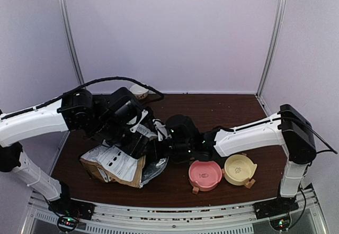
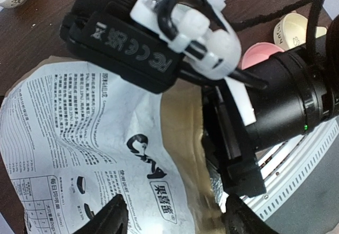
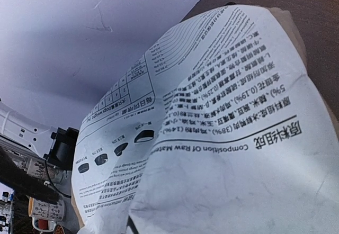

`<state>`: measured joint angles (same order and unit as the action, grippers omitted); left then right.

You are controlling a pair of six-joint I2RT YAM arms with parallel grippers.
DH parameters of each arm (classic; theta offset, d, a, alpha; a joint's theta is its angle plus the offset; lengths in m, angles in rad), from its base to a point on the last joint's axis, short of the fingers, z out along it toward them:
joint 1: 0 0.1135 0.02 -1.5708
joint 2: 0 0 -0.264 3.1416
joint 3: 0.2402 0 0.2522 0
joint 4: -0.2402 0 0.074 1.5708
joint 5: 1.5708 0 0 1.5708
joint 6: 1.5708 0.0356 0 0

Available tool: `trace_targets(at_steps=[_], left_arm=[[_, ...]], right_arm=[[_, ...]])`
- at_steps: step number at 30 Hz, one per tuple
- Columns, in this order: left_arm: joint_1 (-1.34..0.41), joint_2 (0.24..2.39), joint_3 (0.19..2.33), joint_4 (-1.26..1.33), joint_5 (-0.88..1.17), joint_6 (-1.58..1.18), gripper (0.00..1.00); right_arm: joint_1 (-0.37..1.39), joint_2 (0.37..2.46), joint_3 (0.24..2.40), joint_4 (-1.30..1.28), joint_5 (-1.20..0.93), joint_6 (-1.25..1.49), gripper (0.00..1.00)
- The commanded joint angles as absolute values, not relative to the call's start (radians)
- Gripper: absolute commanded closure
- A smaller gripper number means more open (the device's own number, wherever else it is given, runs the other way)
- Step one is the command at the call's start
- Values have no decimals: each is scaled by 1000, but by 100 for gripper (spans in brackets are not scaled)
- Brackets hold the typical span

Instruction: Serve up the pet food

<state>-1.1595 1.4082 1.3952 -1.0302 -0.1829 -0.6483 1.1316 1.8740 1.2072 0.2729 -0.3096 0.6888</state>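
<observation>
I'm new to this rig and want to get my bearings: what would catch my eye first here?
The crumpled printed bag, lying near left on the dark table, stands out most, with the left arm and the right arm meeting right over it. Next come the pink bowl and the yellow bowl, side by side at the near right, both empty.

The crumpled paper bag [image 1: 114,165] fills the near left-middle of the table [image 1: 228,107]. The left arm [image 1: 37,120] and right arm [image 1: 249,136] meet just above it, closing off the way in from both sides. A pink bowl [image 1: 205,174] and a yellow bowl [image 1: 239,169] sit side by side at near right. A cup [image 1: 139,91] stands at the far edge. Bare tabletop lies far right.
</observation>
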Motion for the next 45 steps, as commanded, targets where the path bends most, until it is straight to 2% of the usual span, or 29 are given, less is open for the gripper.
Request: trace_targets(at_steps=[1, 3, 6, 8, 9, 12, 14, 17, 26, 28, 39, 45], left_arm=[[-1157, 1422, 1381, -1066, -228, -659, 40], [-1162, 1420, 1369, -1066, -221, -672, 39], [-1167, 1425, 1359, -1054, -220, -681, 28], [-1167, 1429, 1355, -1047, -224, -684, 29], [-1167, 1431, 1355, -1046, -232, -685, 37], [-1167, 1412, 1360, -1066, -296, -712, 76], [-1167, 1380, 1360, -1076, -340, -720, 90], [-1167, 1323, 1355, -1087, -403, -741, 100], [-1167, 1267, 1370, -1129, -500, -779, 100], [-1167, 1254, 1369, -1120, -515, -780, 100], [-1164, 1222, 1380, -1058, -517, -750, 100], [-1150, 1212, 1367, -1020, -486, -767, 100]], right_arm=[[1136, 1806, 1223, 373, -315, 700, 100], [1135, 1807, 1223, 375, -316, 700, 100], [1135, 1811, 1220, 385, -316, 702, 100], [1135, 1812, 1217, 399, -322, 709, 100], [1136, 1813, 1213, 408, -327, 711, 100], [1135, 1797, 1190, 433, -329, 709, 100], [1136, 1772, 1152, 460, -327, 697, 100], [1128, 1732, 1084, 504, -335, 693, 100], [1119, 1595, 906, 608, -340, 711, 100], [1124, 1558, 867, 628, -349, 651, 100], [1148, 1466, 893, 370, -238, 193, 100], [1155, 1413, 814, 500, -217, 75, 100]])
